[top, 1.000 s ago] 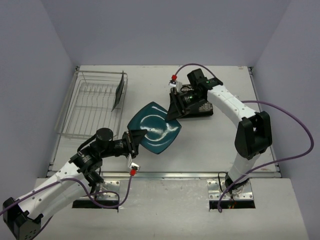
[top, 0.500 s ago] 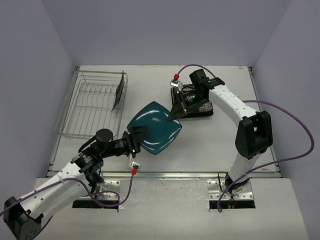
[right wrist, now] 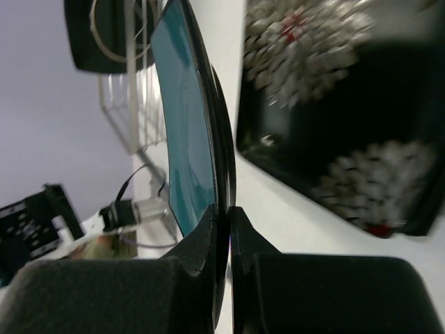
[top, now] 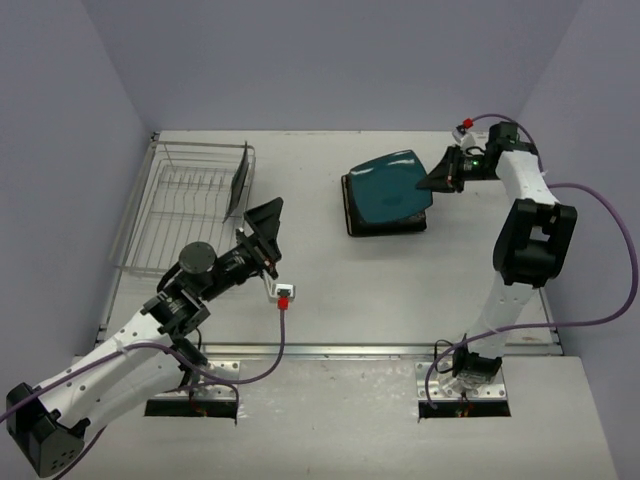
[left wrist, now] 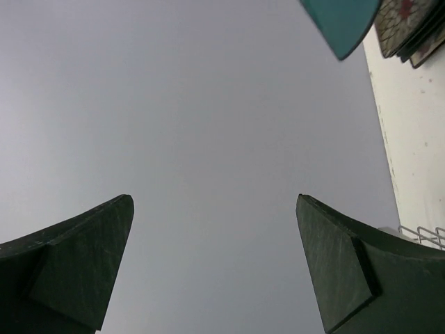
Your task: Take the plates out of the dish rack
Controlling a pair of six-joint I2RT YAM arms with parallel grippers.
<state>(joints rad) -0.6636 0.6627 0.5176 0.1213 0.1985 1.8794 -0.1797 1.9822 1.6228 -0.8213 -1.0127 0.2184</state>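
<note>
The silver wire dish rack [top: 180,215] stands at the left with one dark plate [top: 237,180] upright at its far right end. My right gripper [top: 441,178] is shut on the right rim of a teal square plate [top: 390,187]. It holds the plate tilted over a stack of black patterned plates [top: 388,226]. In the right wrist view the jaws [right wrist: 224,217] pinch the teal plate's [right wrist: 182,139] edge, the patterned plate [right wrist: 334,132] beyond. My left gripper [top: 266,234] is open and empty beside the rack's near right corner; its fingers [left wrist: 76,268] frame only blank wall.
The left wrist view catches a corner of the teal plate [left wrist: 344,24], the patterned stack [left wrist: 410,28] and a bit of rack wire [left wrist: 424,233]. A purple cable with a red plug [top: 283,300] lies near the left arm. Grey walls enclose the table.
The left gripper opened and let go of the teal plate, then drew back toward the rack. The right gripper shut on the plate and carried it right, over the patterned stack.
</note>
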